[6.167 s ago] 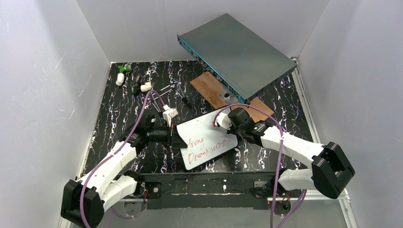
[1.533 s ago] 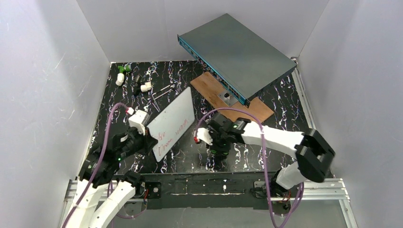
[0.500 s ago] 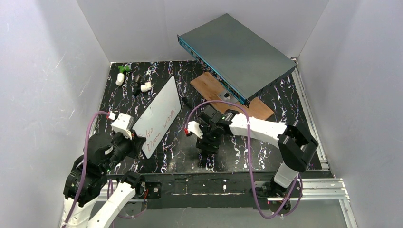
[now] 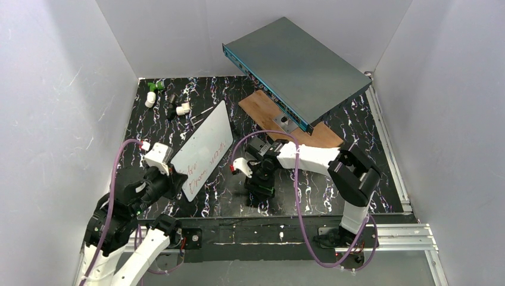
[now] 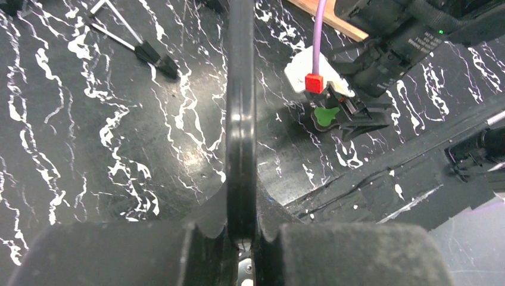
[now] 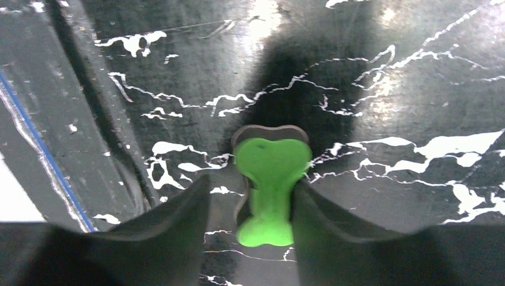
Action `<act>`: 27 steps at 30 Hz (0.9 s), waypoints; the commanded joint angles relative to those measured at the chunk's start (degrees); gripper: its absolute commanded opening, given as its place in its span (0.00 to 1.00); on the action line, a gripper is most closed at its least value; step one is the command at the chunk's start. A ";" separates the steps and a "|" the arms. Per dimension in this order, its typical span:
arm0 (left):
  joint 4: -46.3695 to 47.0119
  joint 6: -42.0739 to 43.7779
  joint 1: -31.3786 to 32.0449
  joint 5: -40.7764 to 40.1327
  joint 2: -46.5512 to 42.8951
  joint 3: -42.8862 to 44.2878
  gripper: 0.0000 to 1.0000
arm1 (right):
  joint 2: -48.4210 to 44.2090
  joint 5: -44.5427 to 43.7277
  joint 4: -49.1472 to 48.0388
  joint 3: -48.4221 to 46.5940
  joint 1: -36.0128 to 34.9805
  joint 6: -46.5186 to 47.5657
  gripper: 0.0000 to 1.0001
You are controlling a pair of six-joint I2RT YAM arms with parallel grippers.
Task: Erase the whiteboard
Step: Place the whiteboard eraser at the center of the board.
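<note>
Your left fingers [image 5: 205, 229] clamp the near rim of the small white black-rimmed whiteboard [image 4: 205, 149], tilted over the desk's [image 4: 363, 122] left (likely light, stiff, slick: hold the rim); right fingers [image 6: 149, 238] apart.

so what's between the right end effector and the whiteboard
Only bare black tabletop separates the right end effector from the whiteboard, seen in the left wrist view.

Field note, top view, centre-left: you have red handwriting [image 4: 203, 167] on the lower half of the whiteboard [image 4: 208, 140], but it is too small and slanted to read. In the left wrist view you see that board edge-on only. Nothing else legible.
</note>
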State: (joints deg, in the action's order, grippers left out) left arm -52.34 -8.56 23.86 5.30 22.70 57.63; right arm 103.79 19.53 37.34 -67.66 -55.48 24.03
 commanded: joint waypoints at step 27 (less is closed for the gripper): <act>23.58 -23.49 0.07 16.38 -7.48 -21.68 0.00 | -4.24 0.25 -6.54 1.15 4.24 -2.53 0.72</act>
State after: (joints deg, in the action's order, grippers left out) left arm -38.81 -27.88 23.86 17.30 16.64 36.82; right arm 98.83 21.34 33.43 -66.65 -51.37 23.20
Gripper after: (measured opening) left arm 0.043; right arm 0.719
